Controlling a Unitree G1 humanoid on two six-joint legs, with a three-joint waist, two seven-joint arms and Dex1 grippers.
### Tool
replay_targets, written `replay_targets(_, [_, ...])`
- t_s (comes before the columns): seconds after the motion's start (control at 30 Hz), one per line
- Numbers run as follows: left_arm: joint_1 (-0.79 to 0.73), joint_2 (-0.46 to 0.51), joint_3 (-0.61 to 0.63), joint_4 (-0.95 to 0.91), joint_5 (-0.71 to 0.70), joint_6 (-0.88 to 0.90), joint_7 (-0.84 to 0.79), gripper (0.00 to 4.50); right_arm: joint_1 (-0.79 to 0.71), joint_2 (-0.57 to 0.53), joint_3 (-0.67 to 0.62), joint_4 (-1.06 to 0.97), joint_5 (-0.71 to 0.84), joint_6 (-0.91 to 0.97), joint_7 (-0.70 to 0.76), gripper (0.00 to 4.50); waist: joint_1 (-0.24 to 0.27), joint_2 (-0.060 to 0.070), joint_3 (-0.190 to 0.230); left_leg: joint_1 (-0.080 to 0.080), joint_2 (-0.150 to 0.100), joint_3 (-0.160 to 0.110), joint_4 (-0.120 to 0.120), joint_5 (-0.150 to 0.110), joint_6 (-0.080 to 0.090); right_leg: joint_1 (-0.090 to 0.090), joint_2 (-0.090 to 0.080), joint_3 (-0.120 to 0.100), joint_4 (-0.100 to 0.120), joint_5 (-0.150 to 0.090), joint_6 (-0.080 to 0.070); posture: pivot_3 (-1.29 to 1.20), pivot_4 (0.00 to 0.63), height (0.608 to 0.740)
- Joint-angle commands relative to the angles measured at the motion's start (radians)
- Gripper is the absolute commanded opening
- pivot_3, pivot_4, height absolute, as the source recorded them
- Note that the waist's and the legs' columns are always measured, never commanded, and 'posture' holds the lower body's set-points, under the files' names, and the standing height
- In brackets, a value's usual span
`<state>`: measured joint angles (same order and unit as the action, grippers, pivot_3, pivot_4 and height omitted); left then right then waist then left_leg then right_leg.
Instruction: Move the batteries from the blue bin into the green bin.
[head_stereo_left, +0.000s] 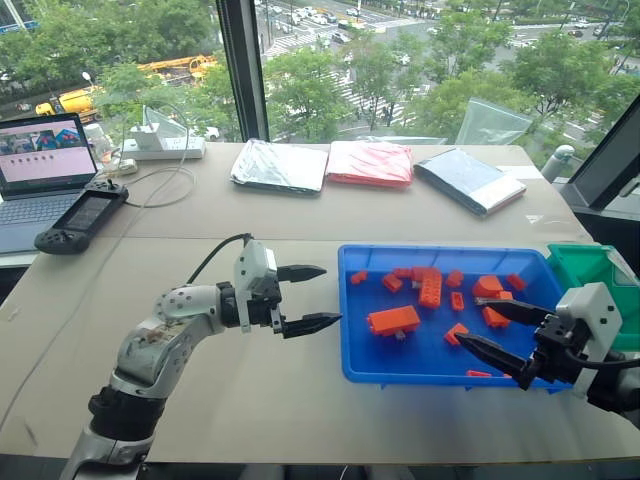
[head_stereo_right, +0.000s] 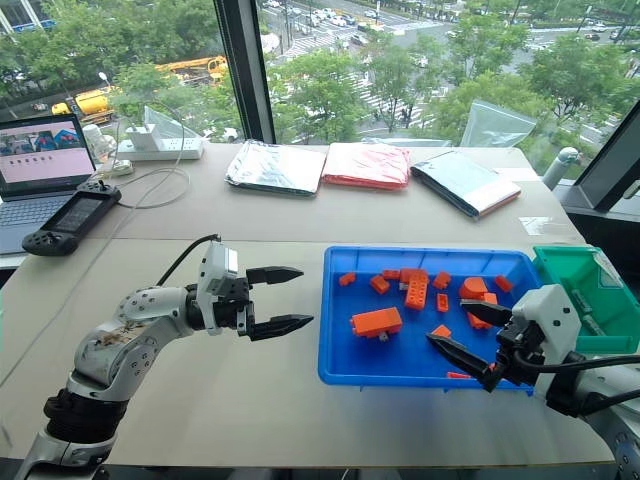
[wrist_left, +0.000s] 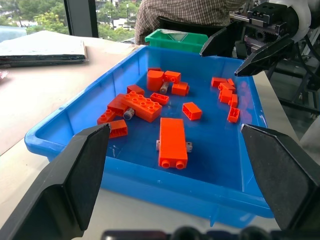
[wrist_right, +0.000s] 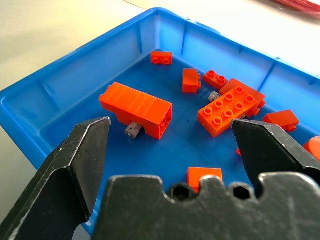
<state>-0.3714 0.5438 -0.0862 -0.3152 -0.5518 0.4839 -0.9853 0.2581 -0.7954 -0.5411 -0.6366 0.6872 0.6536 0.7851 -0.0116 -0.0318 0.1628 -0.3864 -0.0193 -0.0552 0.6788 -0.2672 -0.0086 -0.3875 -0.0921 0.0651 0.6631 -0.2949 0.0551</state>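
While hanging over the near right corner of the blue bin (head_stereo_left: 440, 251), spreading wide and gripping nothing: right gripper (head_stereo_left: 470, 320), pointing in across the bin's floor. Hovering just outside the bin's left wall, likewise gaping and empty: left gripper (head_stereo_left: 331, 296), aiming level at the wall.

Lying on the blue bin's floor among loose orange bricks (wrist_left: 191, 110) and showing as small grey cylinders: the batteries (wrist_right: 132, 131). Peeking out from under the long brick (wrist_right: 137, 107), one grey end. Poking out beside the flat studded brick (wrist_right: 230, 111), another. Standing just beside the blue bin's right end: the green bin (head_stereo_left: 590, 268), smaller and deeper.

Judging by look: being hard, smooth and round, so probably rolling at a touch and slipping out from between the black fingers if pinched off-centre. Being stiff and sturdy enough for a firm squeeze, and likely denser than the bricks, though light enough for one gripper.

Taking hold best across the barrel at mid-length, one finger on each side, rather than end to end. Probably needing the covering brick nudged aside first, or risking a pinch on brick and battery together, with the brick dropping into the wrong bin.
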Motion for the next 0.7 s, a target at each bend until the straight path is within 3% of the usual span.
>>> replay_targets(0.03, [-0.019,0.021,0.009,-0.030,-0.006,0.003,-0.013,4.50,-0.005,0.005,-0.012,-0.010,-0.021,-0.026,-0.027,4.49,0.000,0.000,0.000,0.000,0.000,0.000,0.000,0.000,0.000,0.000,0.000,0.000,0.000,0.000,0.000,0.00,0.150,0.740])
replay_targets(0.23, [-0.029,0.065,0.006,-0.039,-0.019,0.024,-0.040,4.50,-0.047,0.003,0.001,-0.004,-0.104,0.039,-0.177,4.49,0.000,0.000,0.000,0.000,0.000,0.000,0.000,0.000,0.000,0.000,0.000,0.000,0.000,0.000,0.000,0.00,0.150,0.740])
replay_targets(0.43, [-0.036,0.125,0.006,-0.073,-0.030,0.049,-0.093,4.50,-0.157,0.038,0.068,0.007,-0.167,0.220,-0.406,4.49,-0.003,0.000,0.000,0.000,0.000,0.000,0.000,0.000,0.000,-0.001,0.000,0.000,0.000,0.000,0.000,0.00,0.150,0.740])
replay_targets(0.7, [-0.035,0.126,0.008,-0.048,-0.024,0.022,-0.124,4.50,-0.300,0.110,0.130,0.070,-0.239,0.377,-0.584,4.49,-0.001,0.001,0.000,-0.001,-0.001,0.000,0.000,0.000,0.000,-0.001,0.000,0.000,0.000,0.000,0.000,0.00,0.150,0.740])
